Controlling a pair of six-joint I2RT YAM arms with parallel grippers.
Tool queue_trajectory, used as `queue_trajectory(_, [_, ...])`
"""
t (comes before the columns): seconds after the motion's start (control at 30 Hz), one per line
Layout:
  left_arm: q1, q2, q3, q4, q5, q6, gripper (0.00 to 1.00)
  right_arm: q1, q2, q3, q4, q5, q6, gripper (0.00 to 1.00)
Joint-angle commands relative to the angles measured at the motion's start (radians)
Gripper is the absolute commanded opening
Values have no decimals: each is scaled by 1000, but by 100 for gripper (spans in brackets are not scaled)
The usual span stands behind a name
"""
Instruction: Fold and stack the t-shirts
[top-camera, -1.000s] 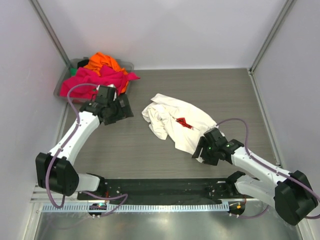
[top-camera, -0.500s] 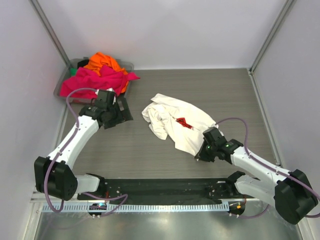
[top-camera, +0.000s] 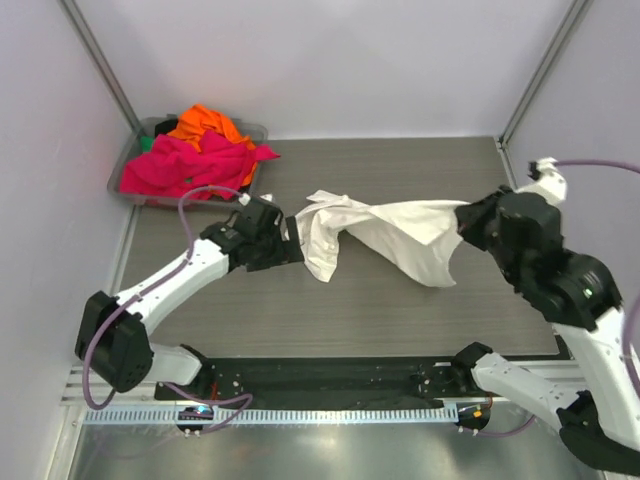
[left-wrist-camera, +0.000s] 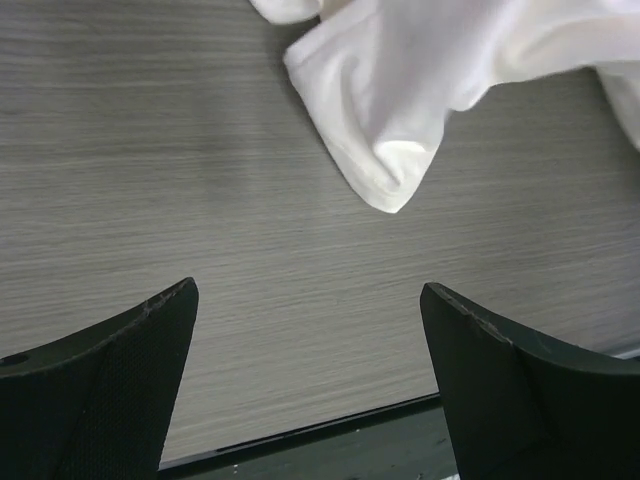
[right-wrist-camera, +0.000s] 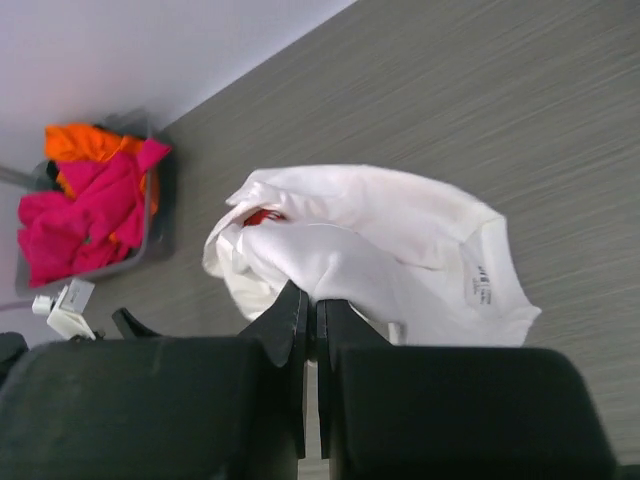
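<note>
Cream-white t-shirt (top-camera: 390, 232): mid-frame, right end hoisted, left end bunched on the worktop (top-camera: 400, 170).
Right claw (right-wrist-camera: 310, 322) is pinched tight on a wadded fold. Left claw (left-wrist-camera: 310, 380) gapes wide with nothing in it, a cloth lobe just ahead. Risks: the thin pinch slips, or my left grabs stacked layers and the shirt spreads twisted. Shirt looks crumpled, red print mostly hidden, neck label showing.

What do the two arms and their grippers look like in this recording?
The left arm and right arm have white links, bulky black joint housings and a looping purple-grey cable each. The left gripper and right gripper have plain black tapered fingers. No markings are legible.
</note>
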Motion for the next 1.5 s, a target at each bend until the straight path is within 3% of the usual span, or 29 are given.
queue_trajectory(0.0, [-58,63,-20,99,-36,-83,93,-1,-40,10,-213,220,-31,1])
queue_trajectory(0.2, [-147,196,17,159,-50,-112,89,-1,-158,-97,-270,292,42,1])
queue_trajectory(0.43, [-190,304,50,194,-93,-131,78,-2,-247,-142,-302,364,41,1])
queue_trajectory(0.6, [-181,320,148,162,-158,-88,81,-2,-278,-324,-223,164,30,1])
queue_trajectory(0.77, [-178,414,236,108,-150,-78,66,-1,-328,-493,-160,70,111,1])
queue_trajectory(1.0, [-122,377,143,193,-193,-103,74,-1,-293,-487,-149,54,90,1])
queue_trajectory(1.33, [-20,471,179,251,-104,-95,67,-2,-272,-515,-106,22,78,1])
queue_trajectory(1.47, [-19,518,167,308,-41,-118,59,-1,-263,-516,-101,28,68,1])
